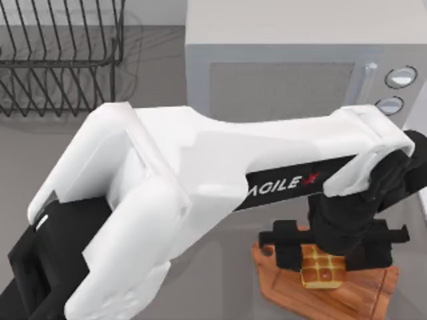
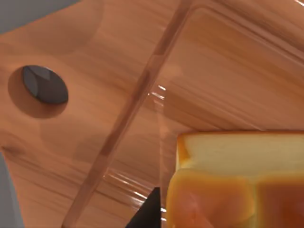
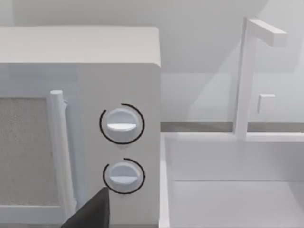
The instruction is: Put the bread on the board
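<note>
Bread (image 1: pixel 323 270), golden with browned bumps, sits on the wooden board (image 1: pixel 363 297) at the table's lower right, and the left gripper (image 1: pixel 325 257) has it pinched between black fingers. "AGILE" reads along the white arm (image 1: pixel 200 180), which hides part of the microwave (image 1: pixel 287 80). Board edges are cut off.

1 bread (image 1: pixel 323 265), 1 board (image 1: pixel 363 293), 1 microwave (image 1: pixel 287 73), perhaps 1 rack (image 1: pixel 60 53).
</note>
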Action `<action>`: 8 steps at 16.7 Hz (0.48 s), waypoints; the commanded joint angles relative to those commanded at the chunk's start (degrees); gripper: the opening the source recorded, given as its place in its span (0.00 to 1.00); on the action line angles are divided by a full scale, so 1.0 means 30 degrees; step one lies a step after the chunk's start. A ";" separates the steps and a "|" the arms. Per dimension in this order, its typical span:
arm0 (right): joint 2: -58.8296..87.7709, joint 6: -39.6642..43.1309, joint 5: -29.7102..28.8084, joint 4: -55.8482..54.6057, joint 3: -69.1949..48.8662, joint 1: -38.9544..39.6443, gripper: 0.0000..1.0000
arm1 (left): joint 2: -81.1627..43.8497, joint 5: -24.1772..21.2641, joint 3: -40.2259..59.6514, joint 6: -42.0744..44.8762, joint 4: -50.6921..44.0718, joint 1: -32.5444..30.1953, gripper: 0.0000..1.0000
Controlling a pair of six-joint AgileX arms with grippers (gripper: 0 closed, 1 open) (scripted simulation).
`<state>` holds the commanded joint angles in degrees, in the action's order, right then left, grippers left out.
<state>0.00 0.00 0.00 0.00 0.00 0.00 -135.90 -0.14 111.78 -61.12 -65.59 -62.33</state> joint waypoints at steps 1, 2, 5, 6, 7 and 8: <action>0.0000 0.0000 0.0000 0.0000 0.0000 0.0000 1.00 | 0.0000 0.0000 0.0000 0.0000 0.0000 0.0000 0.90; 0.0000 0.0000 0.0000 0.0000 0.0000 0.0000 1.00 | 0.0000 0.0000 0.0000 0.0000 0.0000 0.0000 0.98; 0.0000 0.0000 0.0000 0.0000 0.0000 0.0000 1.00 | 0.0000 0.0000 0.0000 0.0000 0.0000 0.0000 1.00; 0.0000 0.0000 0.0000 0.0000 0.0000 0.0000 1.00 | 0.0000 0.0000 0.0000 0.0000 0.0000 0.0000 1.00; 0.0000 0.0000 0.0000 0.0000 0.0000 0.0000 1.00 | 0.0000 0.0000 0.0000 0.0000 0.0000 0.0000 1.00; 0.0000 0.0000 0.0000 0.0000 0.0000 0.0000 1.00 | 0.0000 0.0000 0.0000 0.0000 0.0000 0.0000 1.00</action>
